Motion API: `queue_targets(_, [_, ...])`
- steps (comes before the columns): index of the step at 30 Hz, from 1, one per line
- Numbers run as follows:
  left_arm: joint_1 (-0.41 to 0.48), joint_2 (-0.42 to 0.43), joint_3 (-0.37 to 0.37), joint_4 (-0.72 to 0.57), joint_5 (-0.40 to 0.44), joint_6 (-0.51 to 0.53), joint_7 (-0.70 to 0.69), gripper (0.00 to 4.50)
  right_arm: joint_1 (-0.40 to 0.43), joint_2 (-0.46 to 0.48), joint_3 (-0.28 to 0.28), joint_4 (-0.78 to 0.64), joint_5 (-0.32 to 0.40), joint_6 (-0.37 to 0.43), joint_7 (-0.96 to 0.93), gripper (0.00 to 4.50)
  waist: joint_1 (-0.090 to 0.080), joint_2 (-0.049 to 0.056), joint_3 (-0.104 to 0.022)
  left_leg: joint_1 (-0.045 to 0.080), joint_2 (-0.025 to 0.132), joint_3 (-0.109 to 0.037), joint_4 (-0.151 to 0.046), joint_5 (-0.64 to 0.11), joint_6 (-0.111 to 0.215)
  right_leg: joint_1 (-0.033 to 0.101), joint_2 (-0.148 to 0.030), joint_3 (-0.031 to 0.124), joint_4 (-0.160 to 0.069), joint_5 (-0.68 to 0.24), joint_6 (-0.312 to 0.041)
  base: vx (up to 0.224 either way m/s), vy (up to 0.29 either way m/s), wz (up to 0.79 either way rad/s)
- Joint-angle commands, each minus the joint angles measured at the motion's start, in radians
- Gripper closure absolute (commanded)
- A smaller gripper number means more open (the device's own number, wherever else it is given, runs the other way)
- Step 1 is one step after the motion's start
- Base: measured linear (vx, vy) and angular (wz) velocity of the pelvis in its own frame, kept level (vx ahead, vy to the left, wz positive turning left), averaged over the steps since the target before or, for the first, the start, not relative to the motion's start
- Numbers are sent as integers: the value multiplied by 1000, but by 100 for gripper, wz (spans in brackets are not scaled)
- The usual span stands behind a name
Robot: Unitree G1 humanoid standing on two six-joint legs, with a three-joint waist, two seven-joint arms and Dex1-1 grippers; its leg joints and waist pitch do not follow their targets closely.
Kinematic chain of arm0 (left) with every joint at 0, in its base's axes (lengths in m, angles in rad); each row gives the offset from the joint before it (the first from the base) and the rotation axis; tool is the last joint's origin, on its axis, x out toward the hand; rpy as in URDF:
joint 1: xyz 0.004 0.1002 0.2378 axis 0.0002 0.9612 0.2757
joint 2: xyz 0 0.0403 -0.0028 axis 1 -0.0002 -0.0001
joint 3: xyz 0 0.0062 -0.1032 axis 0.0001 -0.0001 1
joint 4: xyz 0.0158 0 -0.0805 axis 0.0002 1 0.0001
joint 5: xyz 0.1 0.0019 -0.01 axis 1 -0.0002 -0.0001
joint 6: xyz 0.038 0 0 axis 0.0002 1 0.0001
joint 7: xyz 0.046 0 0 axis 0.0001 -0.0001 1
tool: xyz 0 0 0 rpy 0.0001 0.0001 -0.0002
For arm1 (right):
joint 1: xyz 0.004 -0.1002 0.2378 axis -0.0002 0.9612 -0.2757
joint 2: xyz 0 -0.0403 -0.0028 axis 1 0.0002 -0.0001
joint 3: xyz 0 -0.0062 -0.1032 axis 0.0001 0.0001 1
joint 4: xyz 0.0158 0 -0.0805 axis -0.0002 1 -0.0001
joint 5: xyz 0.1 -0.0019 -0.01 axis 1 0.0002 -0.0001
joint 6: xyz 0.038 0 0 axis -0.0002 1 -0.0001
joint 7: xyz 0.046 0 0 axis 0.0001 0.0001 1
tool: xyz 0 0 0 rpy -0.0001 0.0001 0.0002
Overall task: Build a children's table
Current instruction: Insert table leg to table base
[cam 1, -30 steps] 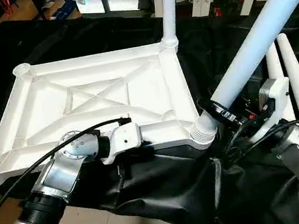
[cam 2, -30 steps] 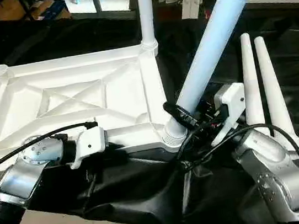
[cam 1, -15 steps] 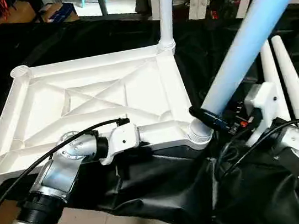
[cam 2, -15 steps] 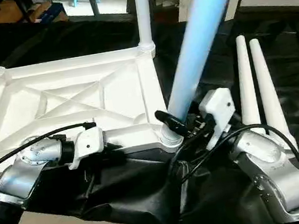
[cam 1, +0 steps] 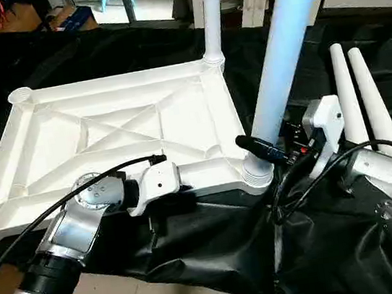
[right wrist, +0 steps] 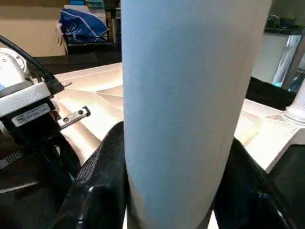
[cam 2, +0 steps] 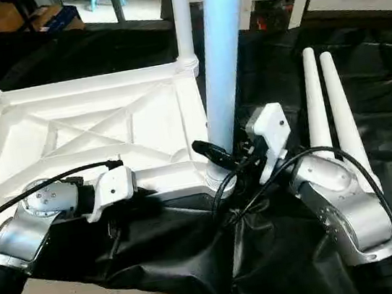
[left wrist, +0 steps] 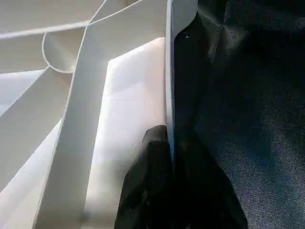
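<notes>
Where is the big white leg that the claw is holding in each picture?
Left eye view: the held leg rises right of centre, its foot at the tabletop's near right corner socket.
Right eye view: the same leg stands near the middle, above that socket.
Left wrist view: not there; it shows the tabletop's edge.
Right wrist view: the leg stands up the middle between the right claw's black fingers.
Shared landmark: the tabletop's X ribs.

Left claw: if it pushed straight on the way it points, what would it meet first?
The left claw is shut on the tabletop near-edge wall. Straight on, its inner finger would probably meet the angled rib first, though depth is unclear.
</notes>
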Motion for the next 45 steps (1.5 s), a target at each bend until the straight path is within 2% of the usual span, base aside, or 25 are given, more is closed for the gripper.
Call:
queue_targets(1, [32,-13,10,-10,-17,-6,38,450,96,-1,63,101,-48,78,-8,271,5,-15,-31,-1,14,-19,-77,-360,43,36,-46,32,-99,-607,-66,0,0,0])
queue_targets(4, [38,-10,11,-11,-11,-5,44,450,114,4,51,99,-56,62,-18,271,6,-13,-35,1,17,-17,-79,-353,45,35,-44,33,-98,-563,-73,0,0,0])
queue_targets(7, [43,-11,14,-15,-17,0,47,450,146,15,39,88,-62,50,-34,271,6,-9,-33,3,18,-15,-81,-365,43,33,-42,33,-98,-529,-88,0,0,0])
queue_targets(8, [45,-12,11,-16,-19,4,44,450,155,19,39,84,-67,47,-44,271,6,-10,-33,5,17,-15,-83,-379,41,35,-42,31,-99,-540,-87,0,0,0])
queue_targets(9, [44,-14,9,-15,-19,4,43,450,153,26,39,84,-68,48,-52,271,7,-3,-31,7,17,-17,-85,-390,38,35,-44,31,-102,-564,-81,0,0,0])
queue_targets(17, [44,-45,15,-39,-37,47,50,450,118,69,23,111,-108,56,-143,271,2,-9,-30,12,14,-24,-90,-429,27,31,-47,30,-118,-694,-35,0,0,0])
queue_targets(20, [52,-59,16,-54,-37,73,68,450,114,82,23,122,-133,47,-178,271,0,-7,-31,9,14,-29,-95,-428,23,35,-48,27,-118,-693,-29,0,0,0])
queue_targets(21, [60,-72,12,-70,-29,91,89,450,109,103,20,135,-163,39,-224,271,-1,-8,-35,4,14,-31,-100,-403,23,42,-48,27,-115,-644,-38,0,0,0])
queue_targets(23, [64,-85,13,-74,-19,103,115,450,106,118,18,145,-180,32,-251,271,-3,-9,-32,8,13,-29,-99,-416,24,34,-45,28,-117,-634,-45,0,0,0])
queue_targets(24, [66,-96,14,-77,-11,111,135,450,105,129,17,152,-193,26,-272,272,-5,-11,-32,10,10,-28,-98,-428,29,33,-44,28,-121,-649,-42,0,0,0])
queue_targets(26, [69,-112,16,-83,-3,134,161,450,101,143,15,165,-213,15,-306,272,-6,-10,-31,12,11,-28,-98,-432,29,30,-46,29,-121,-655,-41,0,0,0])
queue_targets(30, [71,-186,36,-106,11,230,275,450,77,198,2,228,-276,-12,-429,272,-12,-12,-30,13,7,-29,-97,-450,30,26,-46,25,-128,-691,-29,0,0,0])
queue_targets(33, [57,-251,32,-131,34,308,360,450,-3,246,-3,344,-331,-36,-534,272,-17,-14,-30,11,3,-31,-95,-457,34,27,-46,22,-129,-697,-26,0,0,0])
queue_targets(35, [49,-274,33,-135,45,341,389,450,-29,257,-5,378,-343,-34,-562,272,-21,-14,-31,11,2,-31,-94,-455,37,27,-44,21,-130,-680,-28,0,0,0])
queue_targets(36, [32,-316,41,-140,59,394,441,450,-73,275,-10,435,-362,-41,-607,272,-24,-13,-29,13,3,-31,-95,-469,33,25,-43,20,-130,-678,-28,0,0,0])
queue_targets(37, [32,-316,41,-140,59,394,441,450,-73,275,-10,435,-362,-41,-607,272,-25,-14,-30,15,3,-31,-93,-473,31,25,-42,18,-129,-675,-29,0,0,0])
queue_targets(38, [21,-342,48,-141,76,431,484,450,-94,281,-10,462,-374,-41,-629,272,-24,-19,-31,15,1,-30,-93,-463,33,28,-42,18,-130,-653,-27,0,0,0])
queue_targets(39, [3,-395,69,-143,91,506,566,450,-129,294,-14,509,-393,-42,-663,272,-24,-18,-31,9,2,-31,-94,-449,36,33,-42,18,-126,-626,-33,0,0,0])
queue_targets(41, [-7,-426,84,-142,92,548,610,450,-147,302,-18,536,-401,-45,-679,272,-23,-22,-32,9,0,-30,-92,-440,40,34,-41,17,-126,-614,-36,0,0,0])
queue_targets(43, [-43,-514,122,-109,103,621,752,450,-198,327,-32,614,-410,-55,-725,272,-24,-23,-35,5,1,-29,-91,-419,45,37,-40,17,-123,-568,-51,0,0,0])
queue_targets(44, [-49,-525,125,-101,109,626,774,450,-207,330,-34,629,-414,-57,-737,272,-25,-21,-37,5,0,-28,-89,-409,45,38,-39,16,-121,-537,-65,0,0,0])
queue_targets(45, [-59,-545,133,-85,115,627,811,450,-222,333,-34,652,-422,-61,-754,272,-22,-25,-38,6,-1,-27,-87,-400,52,39,-38,15,-121,-508,-70,0,0,0])
